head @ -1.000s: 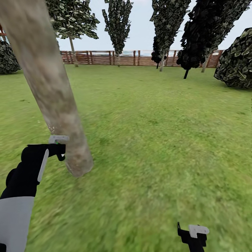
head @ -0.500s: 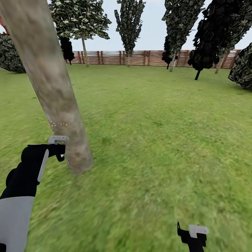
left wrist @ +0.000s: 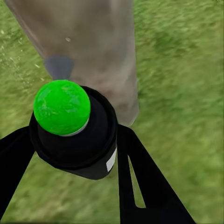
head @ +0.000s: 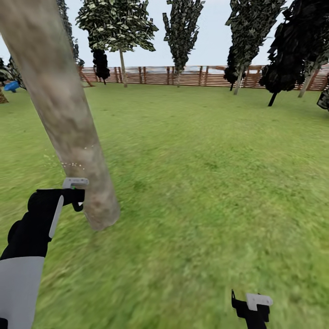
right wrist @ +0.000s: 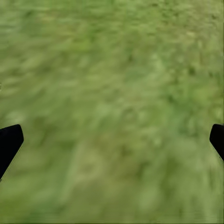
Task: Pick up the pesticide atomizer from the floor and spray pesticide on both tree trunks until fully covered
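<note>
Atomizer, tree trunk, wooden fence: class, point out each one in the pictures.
atomizer (left wrist: 61,106), left wrist view, on its green cap.
tree trunk (head: 64,109), head view, on the middle of its bare bark.
wooden fence (head: 201,76), head view, on its horizontal slats.

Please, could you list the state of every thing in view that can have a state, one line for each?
left gripper: shut on the atomizer, held close to the trunk.
pesticide atomizer: gripped, black body with green cap, pointed at the trunk.
tree trunk: leaning, a few pale specks near its lower part.
right gripper: open, empty, over the lawn.
lawn: green, nothing lying on it near the robot.
fence: standing, unbroken.
</note>
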### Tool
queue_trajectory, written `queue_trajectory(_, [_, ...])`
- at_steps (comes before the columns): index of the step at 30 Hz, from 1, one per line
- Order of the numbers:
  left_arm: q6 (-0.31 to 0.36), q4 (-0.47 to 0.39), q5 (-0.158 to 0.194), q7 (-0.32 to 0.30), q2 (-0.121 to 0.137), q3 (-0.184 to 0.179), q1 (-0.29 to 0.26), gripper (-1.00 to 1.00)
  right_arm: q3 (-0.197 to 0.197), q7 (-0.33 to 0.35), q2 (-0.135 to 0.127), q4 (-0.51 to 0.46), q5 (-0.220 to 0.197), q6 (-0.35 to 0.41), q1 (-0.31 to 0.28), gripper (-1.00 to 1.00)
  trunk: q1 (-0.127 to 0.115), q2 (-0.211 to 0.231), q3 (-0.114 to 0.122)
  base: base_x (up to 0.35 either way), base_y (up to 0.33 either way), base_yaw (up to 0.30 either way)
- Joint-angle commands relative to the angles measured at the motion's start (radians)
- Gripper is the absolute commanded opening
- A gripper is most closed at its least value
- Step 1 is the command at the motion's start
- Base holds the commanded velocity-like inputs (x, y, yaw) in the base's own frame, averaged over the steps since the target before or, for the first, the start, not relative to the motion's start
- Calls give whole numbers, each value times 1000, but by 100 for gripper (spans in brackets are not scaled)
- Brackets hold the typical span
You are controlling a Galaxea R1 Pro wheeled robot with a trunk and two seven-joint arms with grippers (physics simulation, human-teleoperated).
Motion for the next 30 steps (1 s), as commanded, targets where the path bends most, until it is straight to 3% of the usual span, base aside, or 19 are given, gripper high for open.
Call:
queue_trajectory(1, [-1, 1, 0, 1, 1, 0, 0, -100, 0, 0, 0, 0, 0, 0, 0, 100, 0, 0, 0, 183, -241, 278])
queue_trajectory(8, [-7, 56, 0, 1, 4, 2, 0, -100, 0, 0, 0, 0, 0, 0, 0, 100, 0, 0, 0, 210, -218, 261])
queue_trajectory(13, [-10, 98, -1, 1, 23, 4, 5, -100, 0, 0, 0, 0, 0, 0, 0, 100, 0, 0, 0, 299, -100, 34])
queue_trajectory(15, [-14, 140, -1, 1, 33, 21, 8, -100, 0, 0, 0, 0, 0, 0, 0, 100, 0, 0, 0, 334, -10, 2])
queue_trajectory(16, [-32, 179, -1, 1, 44, 50, 10, -100, 0, 0, 0, 0, 0, 0, 0, 100, 0, 0, 0, 337, -2, 0])
queue_trajectory(20, [-84, 216, 4, -5, 39, 60, 51, -100, 0, 0, 0, 0, 0, 0, 0, 100, 0, 0, 0, 155, -1, 0])
queue_trajectory(21, [-90, 219, 1, -7, 44, 66, 61, -100, 0, 0, 0, 0, 0, 0, 0, 100, 0, 0, 0, 12, 0, 0])
queue_trajectory(25, [-134, 225, 3, -9, 104, 71, 69, -100, 0, 0, 0, 0, 0, 0, 0, 100, 0, 0, 0, 2, 0, 0])
queue_trajectory(26, [-142, 240, 7, -9, 107, 66, 92, -100, 0, 0, 0, 0, 0, 0, 0, 100, 0, 0, 0, 0, 0, 0])
queue_trajectory(30, [-158, 243, 7, -11, 42, 22, 125, -100, 0, 0, -2, 0, 0, 0, 0, 100, 0, 0, 0, 0, 0, 0])
